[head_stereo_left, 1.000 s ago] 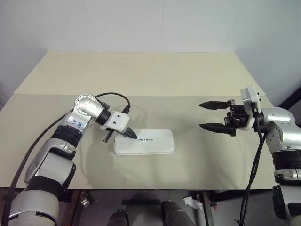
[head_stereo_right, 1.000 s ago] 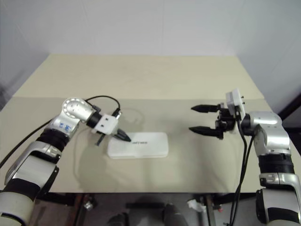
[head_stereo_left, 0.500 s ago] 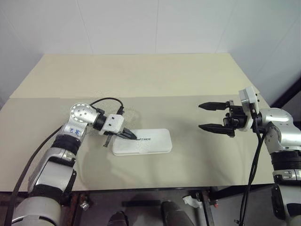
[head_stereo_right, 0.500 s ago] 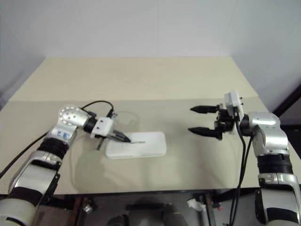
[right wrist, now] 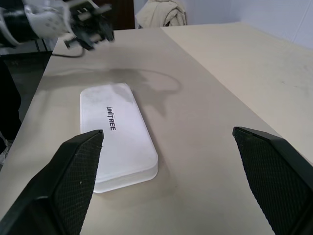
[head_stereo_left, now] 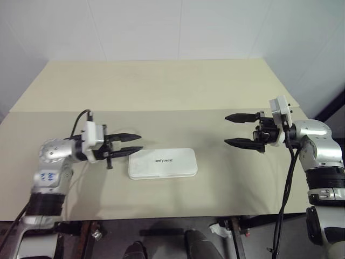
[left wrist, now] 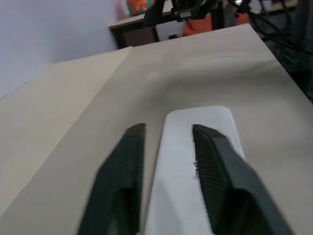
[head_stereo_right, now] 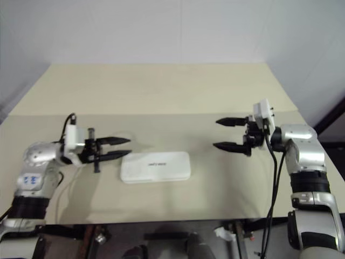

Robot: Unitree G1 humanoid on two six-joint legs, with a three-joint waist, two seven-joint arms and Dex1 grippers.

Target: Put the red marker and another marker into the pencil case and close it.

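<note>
The white pencil case (head_stereo_left: 163,163) lies flat and shut at the table's front middle, its dark lettering facing up. My left gripper (head_stereo_left: 141,142) hovers level just off the case's left end, pointing toward it, open, with nothing between its fingers. The left wrist view looks along the fingers (left wrist: 129,166) down the length of the case (left wrist: 220,122). My right gripper (head_stereo_left: 226,129) hangs open and wide to the right of the case, well apart from it, pointing left. The right wrist view shows the case (right wrist: 120,132) and the left gripper (right wrist: 93,32) beyond it. The red marker and the other marker are out of view.
The tan table (head_stereo_left: 161,91) stretches back to a white wall, with a seam (head_stereo_left: 178,111) running across its middle. Its front edge (head_stereo_left: 161,218) is close below the case. Dark furniture (left wrist: 195,19) stands beyond the table's end.
My left gripper has come off the case's lid, drawn back to the left, turned level and opened. The right gripper has held still, and the case has not moved.
</note>
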